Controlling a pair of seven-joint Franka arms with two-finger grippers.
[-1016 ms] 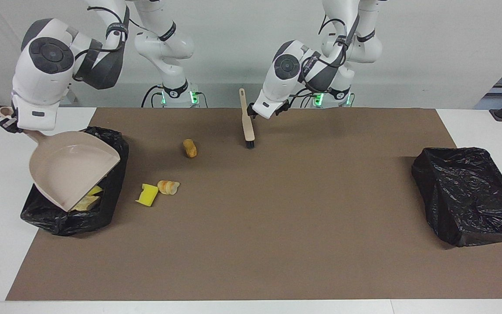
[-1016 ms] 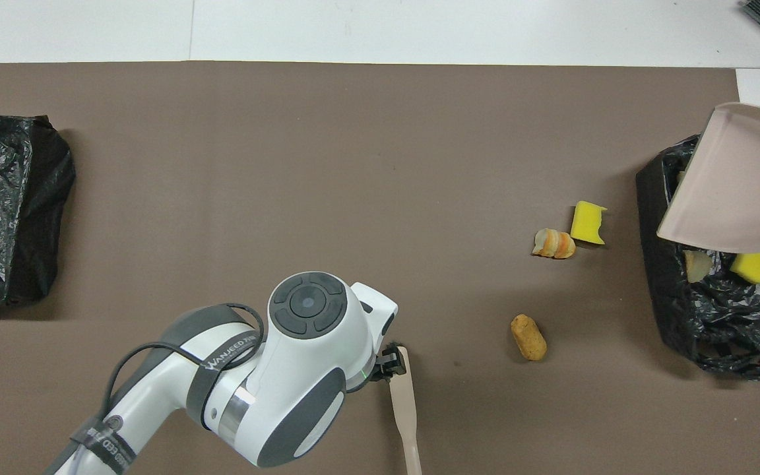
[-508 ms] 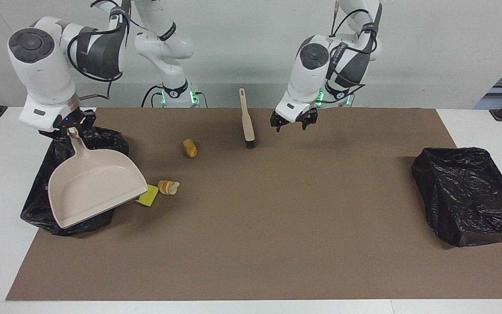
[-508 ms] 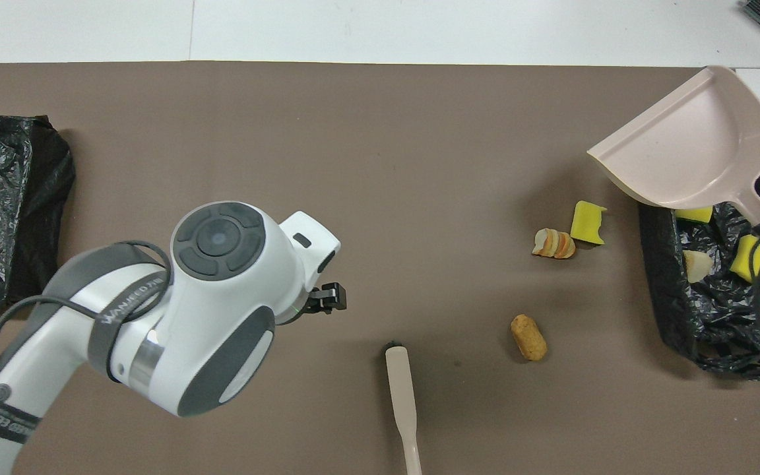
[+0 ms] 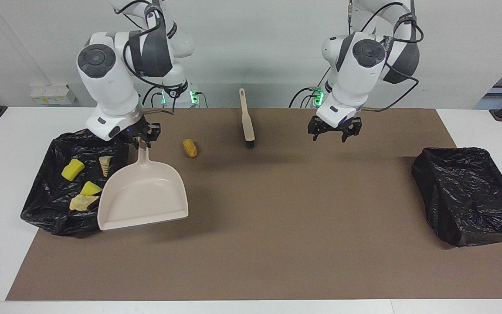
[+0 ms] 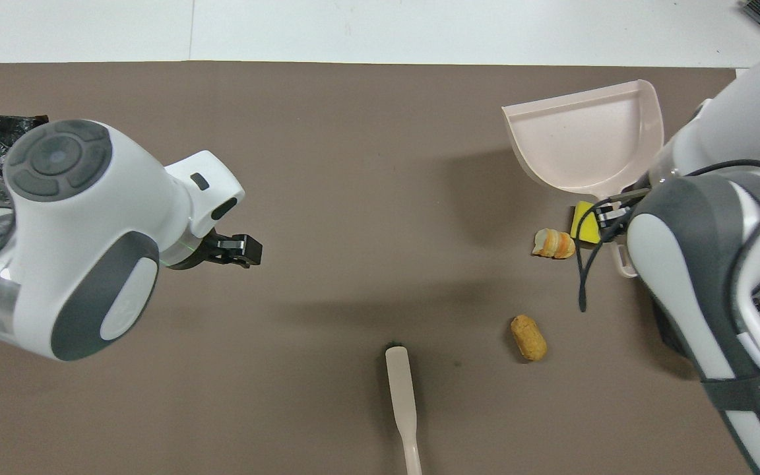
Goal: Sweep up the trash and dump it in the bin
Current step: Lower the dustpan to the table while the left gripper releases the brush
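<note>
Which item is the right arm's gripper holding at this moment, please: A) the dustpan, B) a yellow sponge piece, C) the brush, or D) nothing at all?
A: the right gripper is shut on the handle of the dustpan, which hangs tilted beside the bin, while the brush lies alone on the mat and the left gripper is open and empty.

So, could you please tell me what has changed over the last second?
The right hand has swung the dustpan from its tipped position over the bin out above the mat, level again, covering the two scraps beside the bin in the facing view. The left hand moved off toward its own end, open. The brush, the orange-brown nugget and both bins stayed put.
</note>
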